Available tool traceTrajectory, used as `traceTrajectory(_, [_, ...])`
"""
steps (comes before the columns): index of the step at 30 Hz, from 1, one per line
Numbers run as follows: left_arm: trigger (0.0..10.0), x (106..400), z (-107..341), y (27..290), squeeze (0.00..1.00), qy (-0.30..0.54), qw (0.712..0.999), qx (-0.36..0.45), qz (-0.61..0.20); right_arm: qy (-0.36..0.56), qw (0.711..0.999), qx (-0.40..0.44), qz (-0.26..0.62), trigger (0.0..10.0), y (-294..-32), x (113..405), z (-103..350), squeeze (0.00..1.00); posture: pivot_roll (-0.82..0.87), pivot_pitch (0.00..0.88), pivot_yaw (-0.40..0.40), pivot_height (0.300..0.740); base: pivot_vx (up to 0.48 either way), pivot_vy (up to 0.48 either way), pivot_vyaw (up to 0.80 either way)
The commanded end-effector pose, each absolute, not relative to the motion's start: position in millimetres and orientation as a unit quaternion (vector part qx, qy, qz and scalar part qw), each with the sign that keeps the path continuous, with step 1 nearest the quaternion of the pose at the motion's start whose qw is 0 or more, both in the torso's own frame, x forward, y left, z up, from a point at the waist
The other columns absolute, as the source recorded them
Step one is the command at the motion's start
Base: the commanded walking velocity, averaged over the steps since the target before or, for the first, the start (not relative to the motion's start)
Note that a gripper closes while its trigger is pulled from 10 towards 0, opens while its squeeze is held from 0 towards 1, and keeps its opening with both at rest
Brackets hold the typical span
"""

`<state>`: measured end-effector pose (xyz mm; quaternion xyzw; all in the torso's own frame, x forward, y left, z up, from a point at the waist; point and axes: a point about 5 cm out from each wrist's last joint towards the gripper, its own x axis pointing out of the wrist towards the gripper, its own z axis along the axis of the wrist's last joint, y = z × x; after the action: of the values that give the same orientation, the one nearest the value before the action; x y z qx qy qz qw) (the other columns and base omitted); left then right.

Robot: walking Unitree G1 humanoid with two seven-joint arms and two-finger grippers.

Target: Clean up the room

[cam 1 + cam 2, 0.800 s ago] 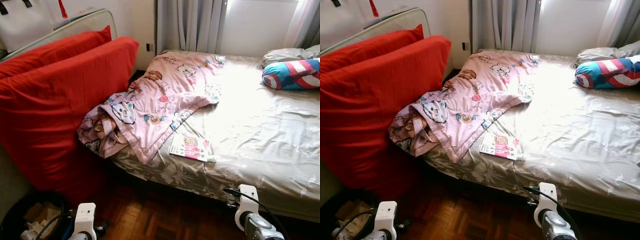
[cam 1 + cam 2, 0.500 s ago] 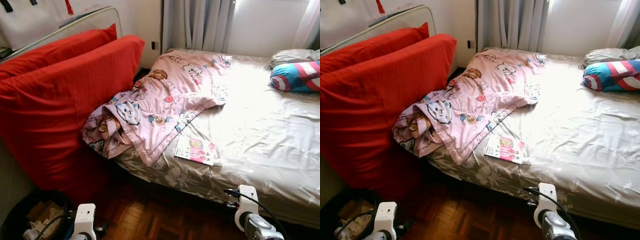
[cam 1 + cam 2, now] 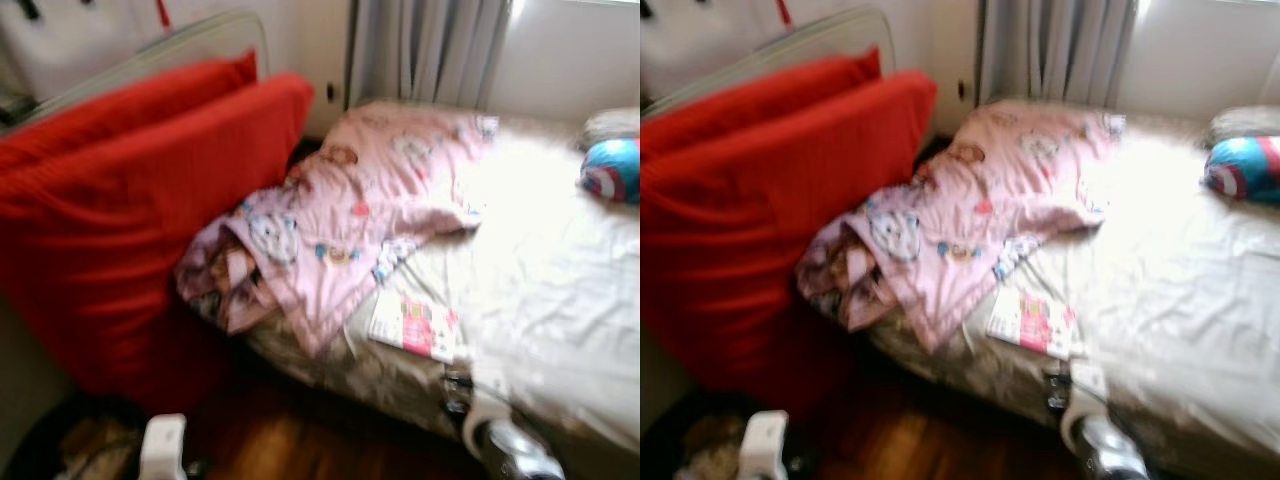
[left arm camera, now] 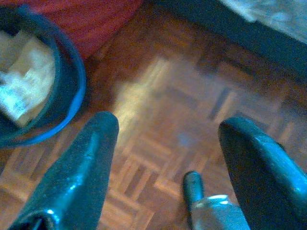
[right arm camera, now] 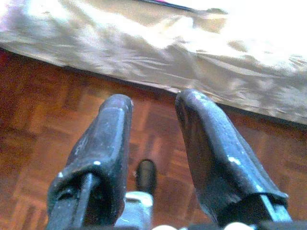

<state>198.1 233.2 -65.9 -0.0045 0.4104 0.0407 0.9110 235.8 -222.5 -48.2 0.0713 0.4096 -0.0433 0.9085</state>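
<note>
The left gripper (image 4: 163, 158) hangs open and empty above the floor, with a bin (image 4: 72, 91) just beside it. The right gripper (image 5: 153, 139), apart and empty, should approach squarely; the booklet (image 3: 412, 322), seemingly flat, lies ahead on the bed (image 3: 560, 300).

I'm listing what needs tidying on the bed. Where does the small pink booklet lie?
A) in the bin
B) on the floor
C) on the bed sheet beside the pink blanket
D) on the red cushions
C: the booklet lies flat on the bed sheet, next to the rumpled pink blanket.
</note>
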Motion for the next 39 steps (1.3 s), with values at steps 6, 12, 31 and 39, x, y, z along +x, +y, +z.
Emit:
traceTrajectory(6, [10.0,200.5,-63.3,238.0,0.00,0.406,0.913,-0.005,0.046,0.405,0.910,0.080,-0.050,10.0,-220.1,240.0,-46.1,0.00,-0.10,0.000,0.019,0.740,0.326,0.000,0.00])
traceTrajectory(12, [10.0,201.2,-62.9,238.3,0.00,0.405,0.913,-0.005,0.046,0.407,0.908,0.080,-0.058,10.0,-220.7,239.9,-46.3,0.00,-0.10,0.000,0.019,0.740,0.323,0.000,-0.37])
traceTrajectory(31, [10.0,202.1,-61.5,239.2,0.00,0.387,0.919,-0.035,0.070,0.384,0.917,0.089,-0.058,10.0,-219.7,243.3,-43.5,0.00,-0.10,0.000,0.023,0.740,0.151,0.000,-0.15])
traceTrajectory(39, [10.0,204.6,-57.2,241.2,0.00,0.348,0.932,-0.060,0.085,0.346,0.930,0.104,-0.070,10.0,-218.9,246.5,-40.0,0.00,-0.10,0.000,0.036,0.740,0.000,0.000,0.00])
